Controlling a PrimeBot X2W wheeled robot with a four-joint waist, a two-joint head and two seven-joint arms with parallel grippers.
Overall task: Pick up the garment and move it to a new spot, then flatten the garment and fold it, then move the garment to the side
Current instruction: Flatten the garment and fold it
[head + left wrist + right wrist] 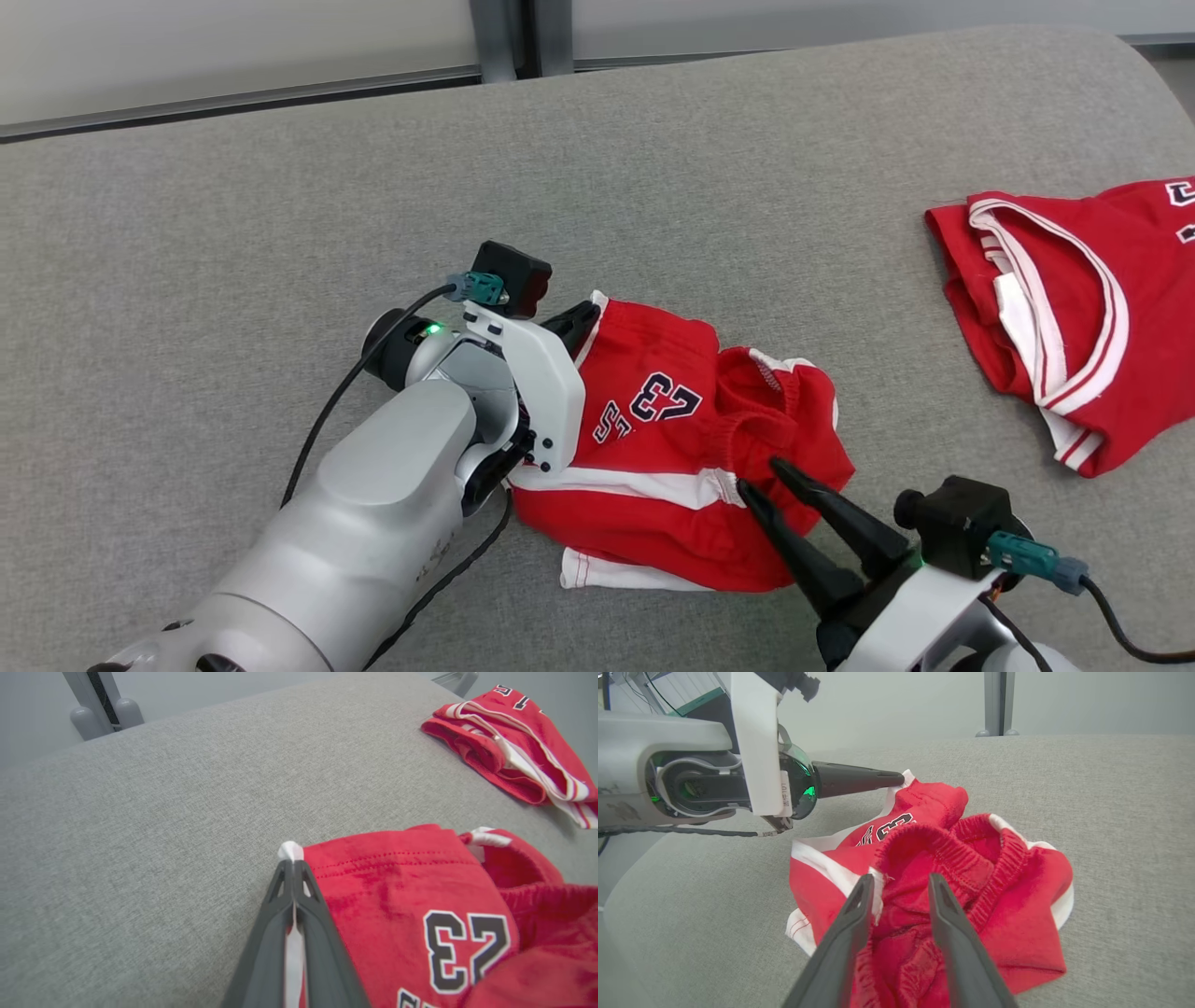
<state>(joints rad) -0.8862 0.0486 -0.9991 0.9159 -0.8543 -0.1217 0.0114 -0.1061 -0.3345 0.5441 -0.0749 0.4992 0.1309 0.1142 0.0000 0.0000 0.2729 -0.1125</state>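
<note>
The garment (653,439), a pair of red shorts with white trim and the number 23, lies crumpled on the grey cushion (280,233). My left gripper (583,317) is shut on its white-trimmed far-left corner; the left wrist view has the fingers pinching that white edge (290,858) beside the red cloth (397,891). At the near right of the shorts my right gripper (756,472) stands open. In the right wrist view its fingers straddle a fold by the elastic waistband (901,879) of the shorts (994,896), and the left gripper (896,778) holds the far corner.
A second red garment with white stripes (1055,308) lies bunched at the right of the cushion, also seen in the left wrist view (504,751). The cushion's back edge meets a pale wall with a metal post (509,37). Bare grey fabric stretches to the left and behind.
</note>
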